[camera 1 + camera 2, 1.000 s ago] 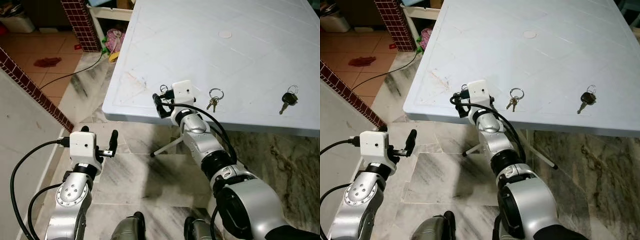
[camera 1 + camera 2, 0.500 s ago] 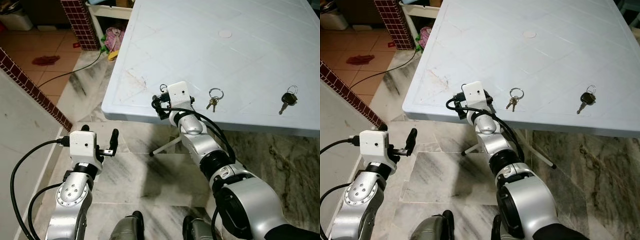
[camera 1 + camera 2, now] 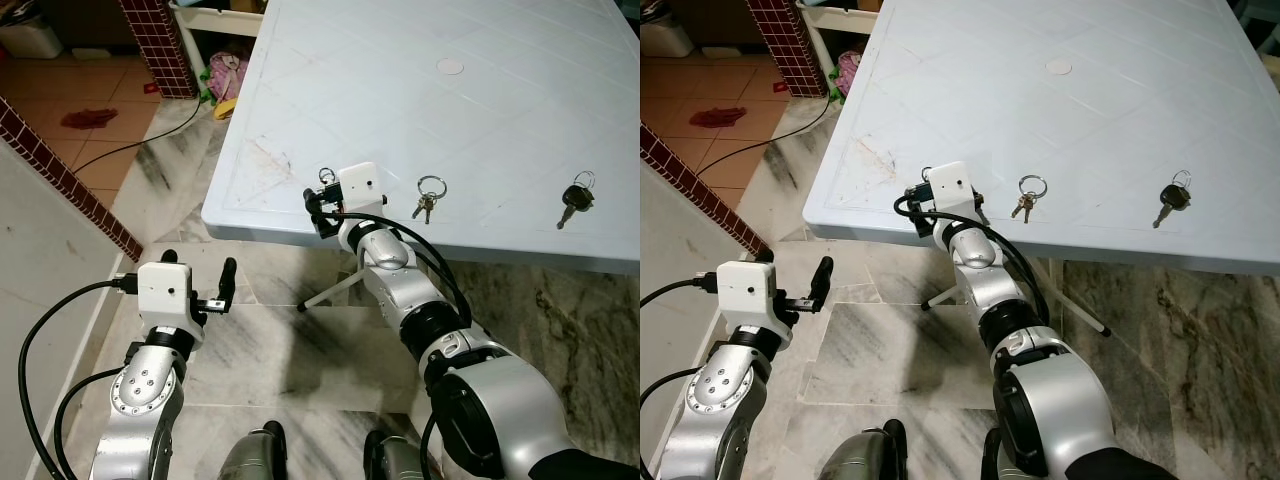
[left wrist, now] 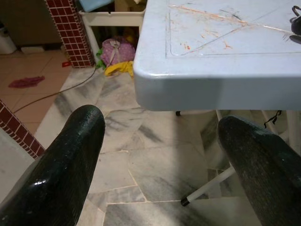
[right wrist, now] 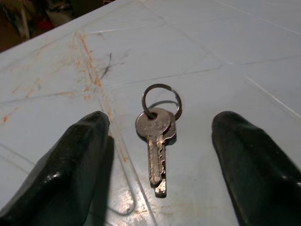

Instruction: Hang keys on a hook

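Small bunch of keys (image 5: 157,141) on a round metal ring, two silver keys stacked, lying flat on the pale blue table (image 3: 500,110), ring end pointing away from the gripper, blades toward it. It sits near the table's front left corner, next to orange scratch marks on the surface. In the head views it is mostly hidden behind the right wrist camera, only the ring showing above it. The right gripper (image 5: 160,160) is at the table, fingers (image 5: 70,165) spread wide, one on each side of the keys, not touching them, tips low at the surface. The right arm (image 3: 400,280) reaches forward and up from the body to the table's front edge, black cable looped beside it. Two more key sets lie further right on the table: a second bunch (image 3: 428,196) on a ring just right of the right wrist, and a black-headed key (image 3: 574,200) well apart toward the right edge. The left gripper (image 4: 160,155) is held low beside the table over the marble floor (image 3: 250,350), fingers apart, holding nothing, pointed toward the table corner. A white round cap (image 3: 450,67) sits mid-table.
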`<state>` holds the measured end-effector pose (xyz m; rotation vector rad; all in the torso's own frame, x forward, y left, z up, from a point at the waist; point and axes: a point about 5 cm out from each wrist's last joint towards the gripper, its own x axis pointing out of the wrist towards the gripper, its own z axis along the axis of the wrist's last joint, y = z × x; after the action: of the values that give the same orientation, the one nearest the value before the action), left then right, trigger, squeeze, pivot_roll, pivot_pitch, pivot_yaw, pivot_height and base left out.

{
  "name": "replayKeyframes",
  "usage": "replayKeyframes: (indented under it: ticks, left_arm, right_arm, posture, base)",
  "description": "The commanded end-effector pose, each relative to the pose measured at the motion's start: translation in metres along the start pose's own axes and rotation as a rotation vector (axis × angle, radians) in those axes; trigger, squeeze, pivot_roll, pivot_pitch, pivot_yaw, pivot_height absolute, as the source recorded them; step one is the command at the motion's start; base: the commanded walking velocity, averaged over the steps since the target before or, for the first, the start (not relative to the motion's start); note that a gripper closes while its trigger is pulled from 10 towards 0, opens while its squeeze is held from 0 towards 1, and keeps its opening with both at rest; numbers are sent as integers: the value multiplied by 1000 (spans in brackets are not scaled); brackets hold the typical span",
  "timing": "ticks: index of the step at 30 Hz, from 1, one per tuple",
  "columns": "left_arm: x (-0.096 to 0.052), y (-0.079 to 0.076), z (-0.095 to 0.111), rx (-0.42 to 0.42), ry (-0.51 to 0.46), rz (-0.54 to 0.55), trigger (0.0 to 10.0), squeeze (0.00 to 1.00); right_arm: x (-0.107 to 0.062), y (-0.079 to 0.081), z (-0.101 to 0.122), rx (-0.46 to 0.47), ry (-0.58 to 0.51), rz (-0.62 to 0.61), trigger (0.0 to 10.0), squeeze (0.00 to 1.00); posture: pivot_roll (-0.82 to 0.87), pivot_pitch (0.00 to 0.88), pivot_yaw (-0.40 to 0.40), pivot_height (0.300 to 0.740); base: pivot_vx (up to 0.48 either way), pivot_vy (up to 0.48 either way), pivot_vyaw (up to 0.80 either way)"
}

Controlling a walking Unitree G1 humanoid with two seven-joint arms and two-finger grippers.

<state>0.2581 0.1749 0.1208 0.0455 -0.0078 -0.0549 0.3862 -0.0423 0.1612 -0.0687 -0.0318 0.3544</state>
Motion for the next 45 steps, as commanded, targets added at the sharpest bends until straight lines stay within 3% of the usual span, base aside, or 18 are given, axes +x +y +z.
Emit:
replayKeyframes:
  ticks: [1, 22, 45]
  left_arm:
    - [-4, 0, -2, 8, 13, 5, 10000, 0]
    - [-5, -3, -4, 8, 18, -7, 10000, 0]
    - [-5, -2, -4, 5, 19, -2, 10000, 0]
  right_arm:
    - [-3, 1, -13, 36, 54, -3, 0, 0]
    - [2, 16, -4, 50, 53, 88, 0, 0]
    - [-3, 4, -19, 39, 135, 19, 0, 0]
  posture:
    - [148, 276, 33, 740]
    - [158, 275, 30, 740]
    - [159, 277, 31, 740]
  base:
    - [0, 0, 0]
    - [0, 0, 0]
    - [0, 0, 0]
